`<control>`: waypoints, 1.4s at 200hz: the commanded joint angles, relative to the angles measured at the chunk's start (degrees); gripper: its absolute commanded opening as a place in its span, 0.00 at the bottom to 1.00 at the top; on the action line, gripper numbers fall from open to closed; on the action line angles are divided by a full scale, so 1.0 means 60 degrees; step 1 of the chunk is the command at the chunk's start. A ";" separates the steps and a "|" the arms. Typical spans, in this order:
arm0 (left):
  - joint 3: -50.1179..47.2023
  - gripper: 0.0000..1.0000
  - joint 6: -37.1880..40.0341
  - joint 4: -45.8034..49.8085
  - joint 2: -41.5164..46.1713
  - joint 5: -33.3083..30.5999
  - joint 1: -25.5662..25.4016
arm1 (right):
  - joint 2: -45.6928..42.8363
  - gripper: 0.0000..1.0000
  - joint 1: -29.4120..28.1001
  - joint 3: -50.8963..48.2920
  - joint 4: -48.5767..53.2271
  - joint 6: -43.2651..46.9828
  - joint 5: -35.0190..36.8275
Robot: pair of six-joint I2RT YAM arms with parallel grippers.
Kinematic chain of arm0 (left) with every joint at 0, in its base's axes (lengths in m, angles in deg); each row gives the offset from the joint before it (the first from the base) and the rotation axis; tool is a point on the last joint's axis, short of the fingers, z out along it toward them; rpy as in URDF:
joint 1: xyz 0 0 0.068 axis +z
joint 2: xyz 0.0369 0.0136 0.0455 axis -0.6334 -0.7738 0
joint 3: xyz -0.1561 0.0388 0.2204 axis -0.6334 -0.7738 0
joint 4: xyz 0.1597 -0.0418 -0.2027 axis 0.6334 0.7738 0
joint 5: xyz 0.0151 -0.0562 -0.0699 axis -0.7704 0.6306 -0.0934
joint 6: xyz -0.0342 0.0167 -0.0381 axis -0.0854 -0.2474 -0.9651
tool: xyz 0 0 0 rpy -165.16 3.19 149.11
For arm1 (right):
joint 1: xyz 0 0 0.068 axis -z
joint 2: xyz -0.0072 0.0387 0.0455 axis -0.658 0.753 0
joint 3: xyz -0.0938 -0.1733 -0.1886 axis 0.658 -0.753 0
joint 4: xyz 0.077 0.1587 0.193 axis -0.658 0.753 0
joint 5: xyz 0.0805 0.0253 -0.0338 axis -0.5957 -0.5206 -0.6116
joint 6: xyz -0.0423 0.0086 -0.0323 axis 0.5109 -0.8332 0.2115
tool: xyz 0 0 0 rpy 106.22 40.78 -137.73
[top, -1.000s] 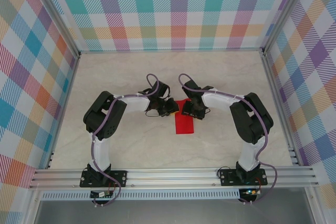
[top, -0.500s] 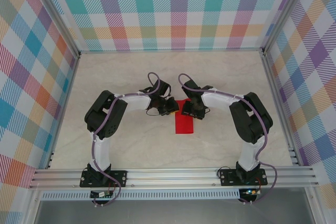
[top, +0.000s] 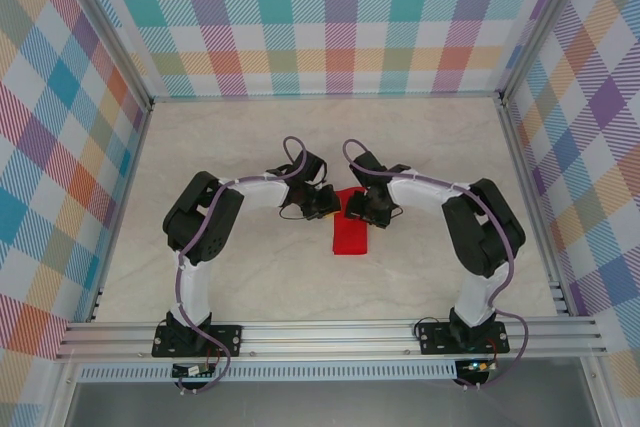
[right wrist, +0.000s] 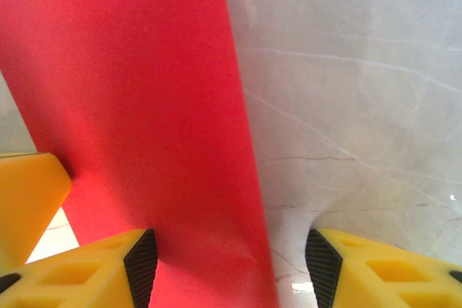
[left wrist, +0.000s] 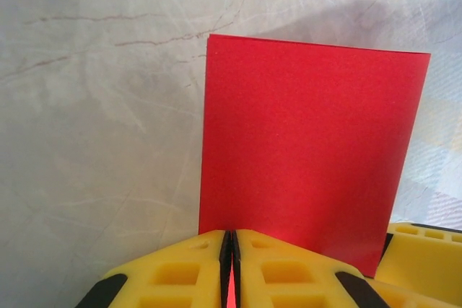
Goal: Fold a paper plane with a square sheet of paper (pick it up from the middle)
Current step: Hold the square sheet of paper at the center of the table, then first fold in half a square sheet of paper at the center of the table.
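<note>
Seen from above, the paper (top: 350, 235) is a red rectangle on the table (top: 250, 147), its long side running toward the arm bases. Both grippers meet at its far end. The left gripper (top: 326, 205) is at the paper's left long edge and the right gripper (top: 357, 209) is across from it over the right long edge. From there, how the jaws stand cannot be told.

The left wrist view settles one. The left fingers (left wrist: 180, 272) are pressed together, with a sliver of red paper pinched in the seam.

In the right wrist view the right fingers (right wrist: 86, 275) are spread wide. The paper's long edge runs between them, with one pad at the red face and the other over bare table.

Each wrist view also catches a yellow finger of the other gripper beside the paper.
</note>
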 commanded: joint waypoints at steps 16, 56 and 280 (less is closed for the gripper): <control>-0.0039 0.13 0.0381 0.1091 -0.0555 -0.0639 -0.0153 | -0.1717 0.63 0.0300 -0.0442 0.0010 0.0259 -0.0166; -0.0039 0.12 0.0438 0.1429 -0.0672 -0.0673 -0.0164 | -0.2036 0.57 0.0331 -0.0357 -0.0280 0.0481 -0.1132; 0.0463 0.10 0.0959 0.3019 -0.1071 -0.2115 -0.0304 | 0.0076 0.18 0.1274 -0.1522 -0.2059 0.0683 -0.2920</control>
